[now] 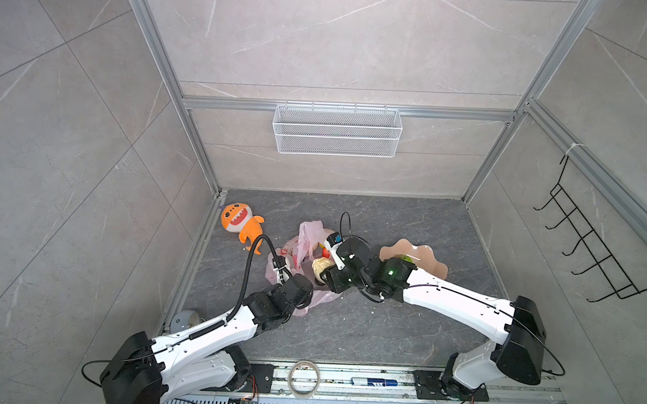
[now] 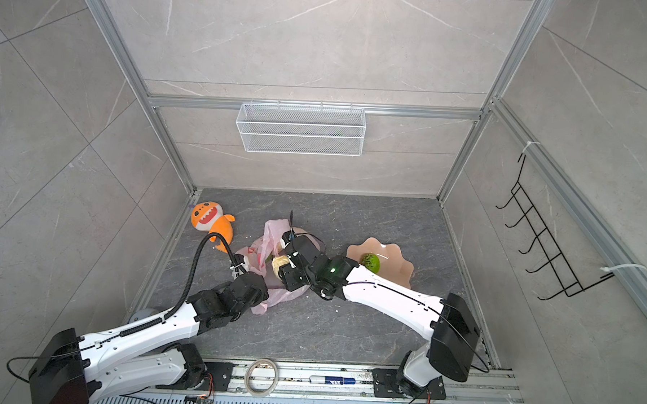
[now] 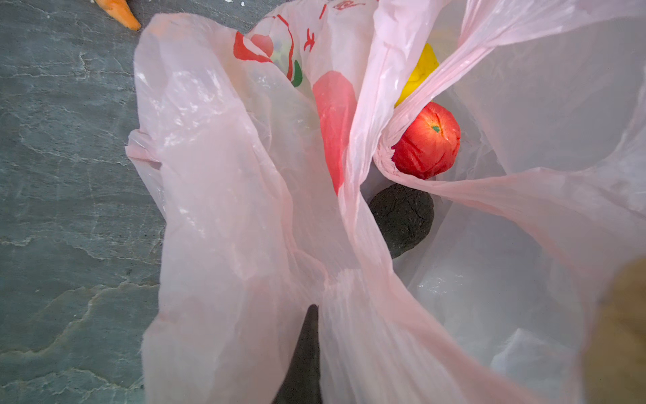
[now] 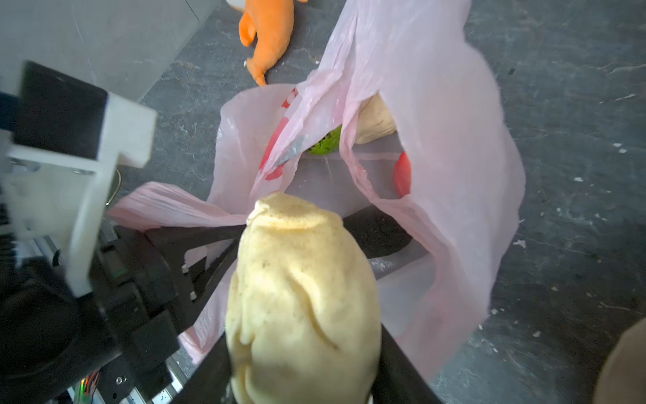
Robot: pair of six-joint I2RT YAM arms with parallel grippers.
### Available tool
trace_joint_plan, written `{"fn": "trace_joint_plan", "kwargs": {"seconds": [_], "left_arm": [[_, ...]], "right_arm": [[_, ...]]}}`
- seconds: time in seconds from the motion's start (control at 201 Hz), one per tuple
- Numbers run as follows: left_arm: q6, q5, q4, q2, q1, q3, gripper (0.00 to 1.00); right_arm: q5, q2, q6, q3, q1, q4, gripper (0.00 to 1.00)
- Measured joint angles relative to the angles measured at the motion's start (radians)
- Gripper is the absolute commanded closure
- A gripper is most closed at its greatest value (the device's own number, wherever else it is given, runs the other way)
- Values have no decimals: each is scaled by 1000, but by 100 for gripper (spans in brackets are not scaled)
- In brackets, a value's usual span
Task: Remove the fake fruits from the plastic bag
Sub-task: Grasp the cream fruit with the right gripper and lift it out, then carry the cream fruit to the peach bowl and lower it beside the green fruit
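Film of the plastic bag (image 1: 307,239) lies crumpled on the dark stone tabletop (image 1: 384,325), its mouth pulled open. The left gripper (image 1: 282,269) is at the bag's near left edge, clenched on a gathered strip of the pink plastic. In the left wrist view that plastic bunches right against one dark finger (image 3: 304,349). The right gripper (image 4: 304,346) is grasping a cream lumpy piece (image 4: 300,280) between its jaws, held over the bag's open mouth. I cannot tell whether the piece is fully clear of the bag's rim.

Inside the bag are a red apple (image 3: 428,143), a yellow piece (image 3: 419,75) just beyond it under a fold, and a dark avocado (image 3: 402,220) touching the apple's near side. The right wrist view also shows a green bumpy ball (image 4: 327,143) and a second cream piece (image 4: 375,120) deeper in the bag, side by side.

Outside the bag, to its right in both top views, a peach scalloped bowl (image 2: 401,268) holds one green fruit (image 2: 371,262). To the bag's left and a little farther back lies an orange plush shark (image 1: 238,221), apart from the bag
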Motion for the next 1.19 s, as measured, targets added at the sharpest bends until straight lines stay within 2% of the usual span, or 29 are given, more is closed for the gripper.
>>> {"fn": "trace_joint_plan", "kwargs": {"seconds": [0.289,0.523,0.767,1.195], "left_arm": [[0,19,20,15,0,0,100],[0,18,20,7,0,0,100],[0,18,20,1,0,0,100],[0,18,20,-15,0,0,100]], "right_arm": [[84,-142,0,-28,-78,-48,59],[130,-240,14,-129,-254,-100,61],[166,-254,34,-208,-406,-127,61],[131,-277,51,-309,-689,-122,62]]}}
